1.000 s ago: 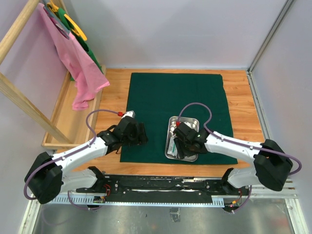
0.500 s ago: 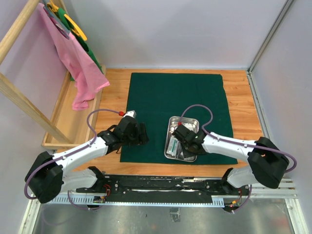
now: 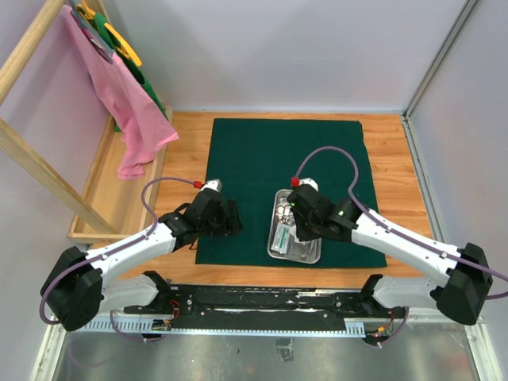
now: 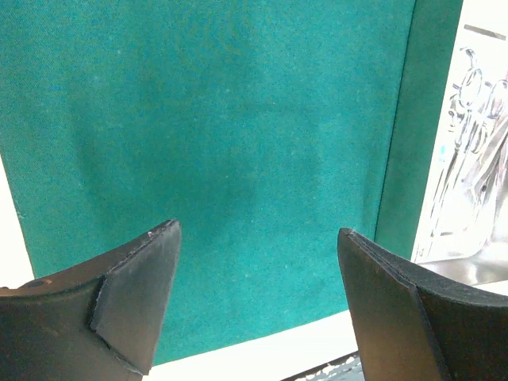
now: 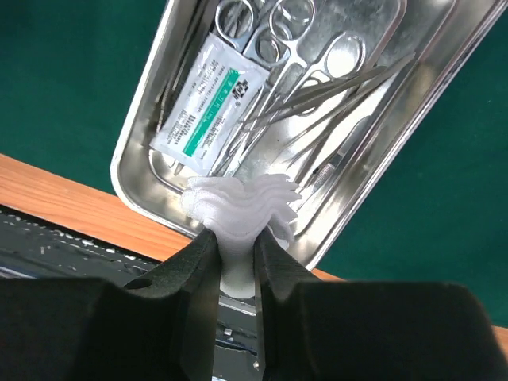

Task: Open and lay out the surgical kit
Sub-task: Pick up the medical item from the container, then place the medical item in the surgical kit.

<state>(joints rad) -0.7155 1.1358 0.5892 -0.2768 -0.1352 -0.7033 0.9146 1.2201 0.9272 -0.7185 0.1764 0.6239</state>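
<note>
Gauze wad (image 5: 242, 202) sat clamped in our right gripper (image 5: 236, 242) at six o'clock of the steel tray (image 5: 136, 139), our left gripper (image 4: 258, 238) gaping over green cloth (image 4: 238, 119).

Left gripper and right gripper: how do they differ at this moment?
The left gripper is open and empty; the right gripper is shut on the white gauze wad. The left gripper hovers over bare green cloth beside the steel tray; the right gripper is above the tray itself. Both are black and two-fingered.
</note>
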